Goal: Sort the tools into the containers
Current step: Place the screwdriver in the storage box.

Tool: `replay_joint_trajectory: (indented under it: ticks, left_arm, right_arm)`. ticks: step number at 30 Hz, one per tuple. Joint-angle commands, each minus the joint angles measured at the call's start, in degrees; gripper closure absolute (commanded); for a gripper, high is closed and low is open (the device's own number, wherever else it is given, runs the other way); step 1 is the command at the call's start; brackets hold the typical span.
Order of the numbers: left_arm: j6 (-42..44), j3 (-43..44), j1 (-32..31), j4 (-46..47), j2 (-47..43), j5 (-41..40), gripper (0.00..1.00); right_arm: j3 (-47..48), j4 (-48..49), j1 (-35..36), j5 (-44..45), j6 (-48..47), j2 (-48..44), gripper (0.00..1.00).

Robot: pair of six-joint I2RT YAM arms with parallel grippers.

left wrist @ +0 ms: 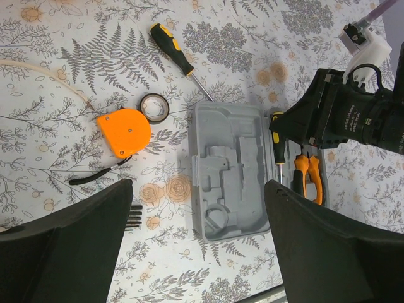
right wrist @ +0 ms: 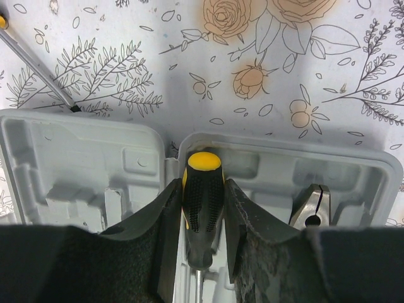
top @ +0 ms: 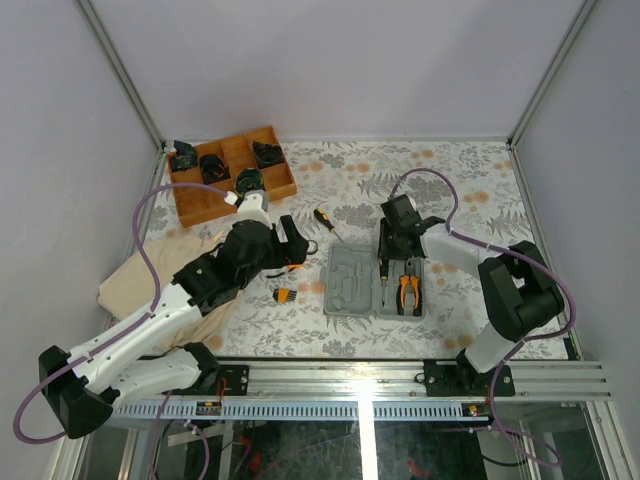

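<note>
The grey case [top: 352, 283] lies open in two halves. My right gripper [right wrist: 202, 211] is shut on a black-and-yellow screwdriver [right wrist: 203, 196], held over the left slot of the case's right half [right wrist: 353, 167]. Orange-handled pliers [top: 409, 291] lie in that half. A second screwdriver [left wrist: 172, 48], an orange tape measure [left wrist: 124, 131] and a black ring [left wrist: 154, 107] lie on the table left of the case [left wrist: 233, 170]. A stubby yellow-black bit [top: 285, 295] sits near the case. My left gripper [left wrist: 199, 208] hangs open above the table left of the case.
A brown wooden divided tray [top: 205, 202] with black parts stands at the back left. A beige cloth [top: 150, 278] lies under the left arm. Metal frame rails run along the near table edge [top: 400, 372].
</note>
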Motion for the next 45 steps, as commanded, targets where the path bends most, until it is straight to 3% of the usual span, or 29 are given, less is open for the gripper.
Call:
replay_joint_trajectory:
  ticks: [1,8,20,24,33,45]
  left_arm:
    - [-0.5,-0.5,0.4,2.6,-0.6,-2.0,0.16]
    - [-1.1,-0.8,0.4,2.3,-0.9,-2.8,0.16]
    - [-1.2,-0.5,0.4,1.9,-0.5,-3.2,0.16]
    - [-1.4,-0.4,0.4,1.2,-0.6,-3.4,0.16]
    - [-2.1,-1.1,0.3,0.7,-1.4,-4.5,0.16]
    - [-2.1,-1.5,0.5,1.4,-2.2,-5.4,0.15]
  right_arm:
    - [2.3,-0.3,-0.7,3.3,0.1,1.8,0.86]
    - [2.2,-1.1,-0.7,3.6,0.0,2.0,0.64]
    - [1.6,-2.1,-0.7,2.3,-0.3,-4.1,0.53]
    - [2.0,-2.8,-0.7,1.7,-0.8,-4.5,0.57]
    - [-0.2,-3.8,-0.7,1.2,-0.6,-6.1,0.77]
    - [-5.5,-2.9,-0.6,-5.2,0.7,-9.3,0.81]
